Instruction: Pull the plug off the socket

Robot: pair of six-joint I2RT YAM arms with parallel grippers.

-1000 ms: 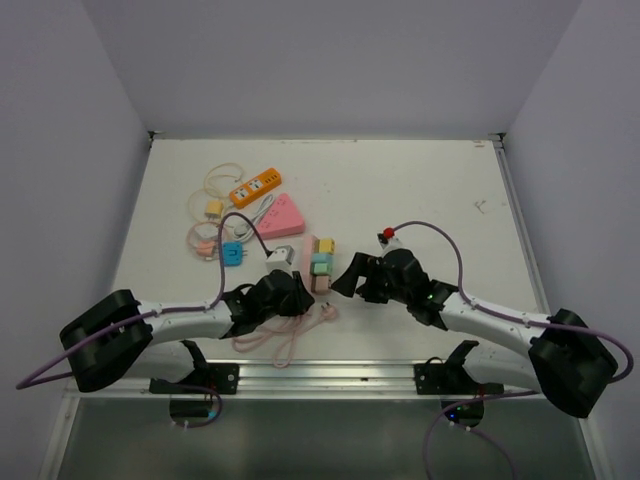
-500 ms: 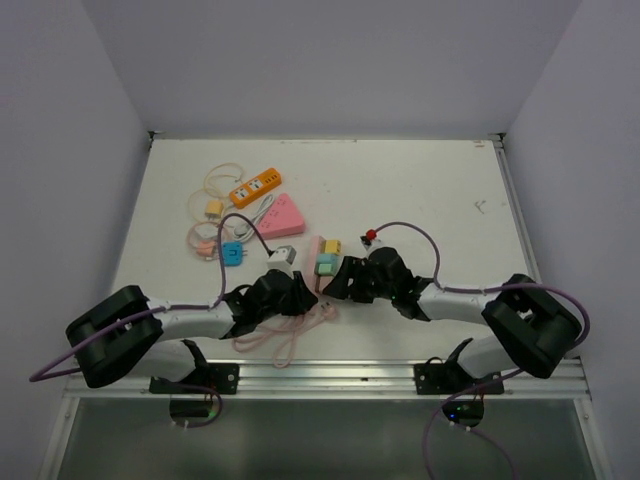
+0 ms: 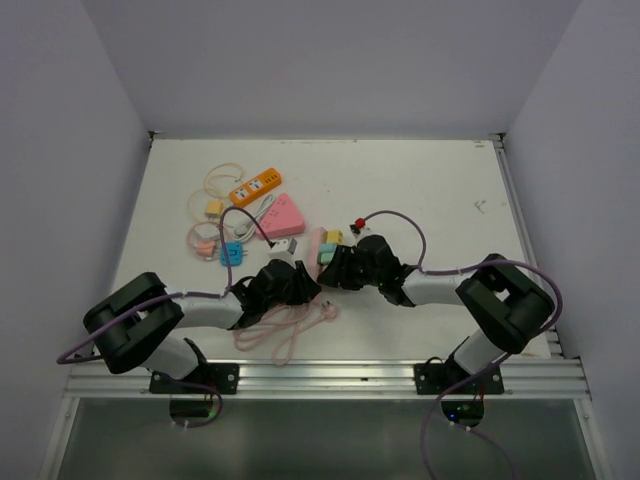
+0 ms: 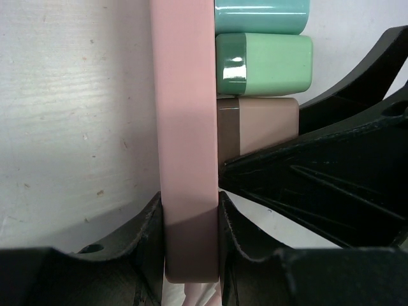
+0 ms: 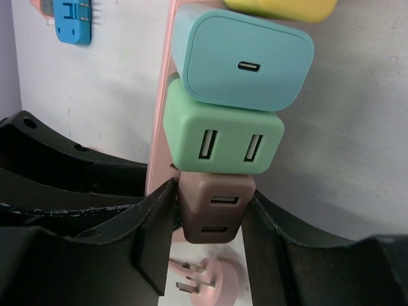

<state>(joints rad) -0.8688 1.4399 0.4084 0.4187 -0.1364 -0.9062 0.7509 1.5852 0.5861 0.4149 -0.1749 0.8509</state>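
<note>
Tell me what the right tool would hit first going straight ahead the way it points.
Likely the pink strip: the brown plug sits between the right tool fingers, and the strip lies just beyond.

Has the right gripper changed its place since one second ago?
Yes. The right gripper went left, nearer the blue plug, and now grips the brown plug on the pink strip.
</note>
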